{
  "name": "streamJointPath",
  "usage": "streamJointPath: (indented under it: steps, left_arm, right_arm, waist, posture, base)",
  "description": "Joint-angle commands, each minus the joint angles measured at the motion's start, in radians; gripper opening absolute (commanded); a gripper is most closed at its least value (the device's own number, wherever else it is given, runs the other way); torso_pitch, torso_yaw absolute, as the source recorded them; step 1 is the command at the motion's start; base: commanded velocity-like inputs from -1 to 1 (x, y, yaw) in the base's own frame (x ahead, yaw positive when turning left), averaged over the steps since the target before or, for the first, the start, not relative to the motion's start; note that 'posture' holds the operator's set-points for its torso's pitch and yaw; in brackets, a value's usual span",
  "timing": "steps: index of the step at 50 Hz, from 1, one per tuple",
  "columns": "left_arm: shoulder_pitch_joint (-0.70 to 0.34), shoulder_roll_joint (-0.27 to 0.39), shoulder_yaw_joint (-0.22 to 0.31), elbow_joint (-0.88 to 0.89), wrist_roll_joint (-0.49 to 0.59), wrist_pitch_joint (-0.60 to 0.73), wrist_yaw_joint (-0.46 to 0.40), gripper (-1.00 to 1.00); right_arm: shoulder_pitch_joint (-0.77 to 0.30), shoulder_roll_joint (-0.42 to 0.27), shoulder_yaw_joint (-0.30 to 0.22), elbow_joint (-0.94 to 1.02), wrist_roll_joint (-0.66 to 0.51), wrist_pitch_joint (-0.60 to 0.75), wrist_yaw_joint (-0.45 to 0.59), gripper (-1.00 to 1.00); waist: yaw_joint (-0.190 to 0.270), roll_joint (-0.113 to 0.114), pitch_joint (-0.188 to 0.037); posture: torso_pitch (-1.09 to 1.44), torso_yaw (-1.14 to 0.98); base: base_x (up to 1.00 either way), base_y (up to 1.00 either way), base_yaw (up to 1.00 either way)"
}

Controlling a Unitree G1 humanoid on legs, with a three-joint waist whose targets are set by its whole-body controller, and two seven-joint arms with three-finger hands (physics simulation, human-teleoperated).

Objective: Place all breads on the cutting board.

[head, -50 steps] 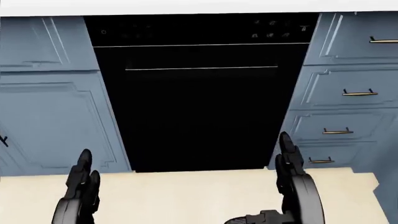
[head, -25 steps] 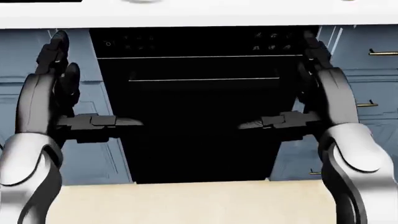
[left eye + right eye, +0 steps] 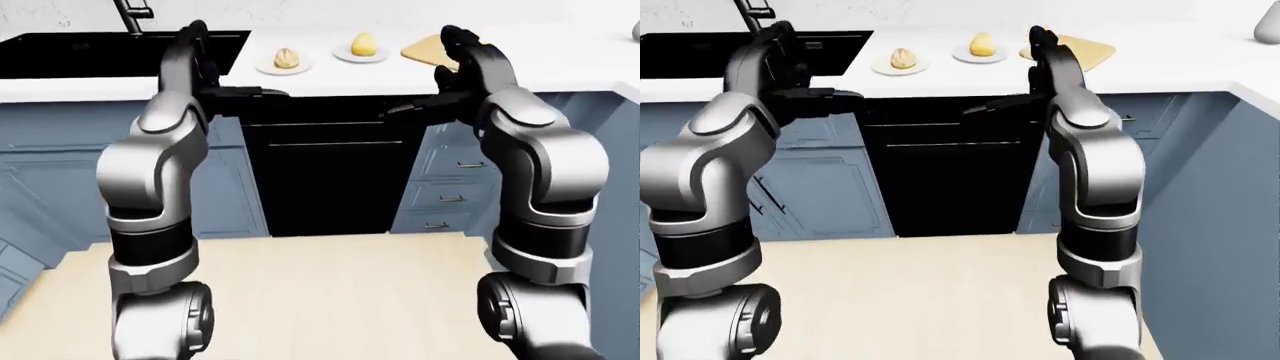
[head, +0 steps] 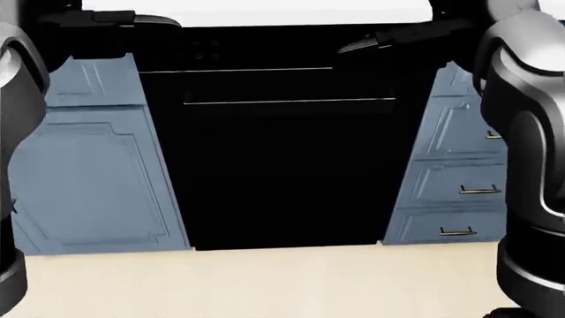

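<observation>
Two breads sit on small white plates on the white counter: a round roll and a yellowish bread to its right. The tan cutting board lies right of them, partly hidden behind my right hand. Both arms are raised below the counter edge. My left hand is open, fingers up and thumb pointing inward, left of the roll. My right hand is open the same way, below the board's left end. Neither hand holds anything.
A black sink with a faucet is set in the counter at left. A black dishwasher stands below the breads, between blue cabinets and drawers. A blue cabinet side juts out at right.
Both arms have risen from low near the floor to the counter edge, hands still open. The head view has shifted slightly.
</observation>
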Motion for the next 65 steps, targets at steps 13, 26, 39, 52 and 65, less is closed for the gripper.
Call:
streamJointPath:
  steps: [13, 26, 39, 52, 65]
  left_arm:
    - [-0.131, 0.056, 0.014, 0.05, -0.043, -0.012, 0.013, 1.0]
    - [-0.134, 0.072, 0.015, 0.034, -0.061, 0.013, 0.019, 1.0]
    - [-0.154, 0.071, 0.015, 0.028, -0.07, 0.036, 0.03, 1.0]
    - [-0.144, 0.079, 0.024, 0.03, -0.084, 0.028, 0.03, 1.0]
    - [-0.136, 0.079, 0.016, 0.022, -0.087, 0.031, 0.034, 1.0]
  right_arm:
    - [-0.16, -0.049, 0.0, 0.057, -0.04, -0.002, 0.05, 1.0]
    - [-0.176, -0.044, -0.007, 0.068, -0.036, 0.007, 0.049, 1.0]
    - [-0.181, -0.05, -0.004, 0.061, -0.027, 0.019, 0.048, 1.0]
    - [-0.222, -0.044, 0.01, 0.11, -0.038, 0.004, 0.056, 1.0]
    - [-0.212, -0.046, 0.003, 0.091, -0.038, 0.016, 0.065, 1.0]
  waist:
    - [-0.001, 0.004, -0.022]
    - [-0.005, 0.01, -0.033]
    - [-0.009, 0.044, -0.021]
    - [0.005, -0.05, -0.022]
    - [-0.016, 0.083, -0.025]
  posture:
    - [0.0, 0.0]
    - [0.0, 0.0]
    - [0.0, 0.0]
    - [0.0, 0.0]
    - [0.0, 0.0]
  base:
    - [0.0, 0.0, 0.0]
    - [0.05, 0.0, 0.0]
    - [0.16, 0.0, 0.0]
    - [0.19, 0.0, 0.0]
    - [0.19, 0.0, 0.0]
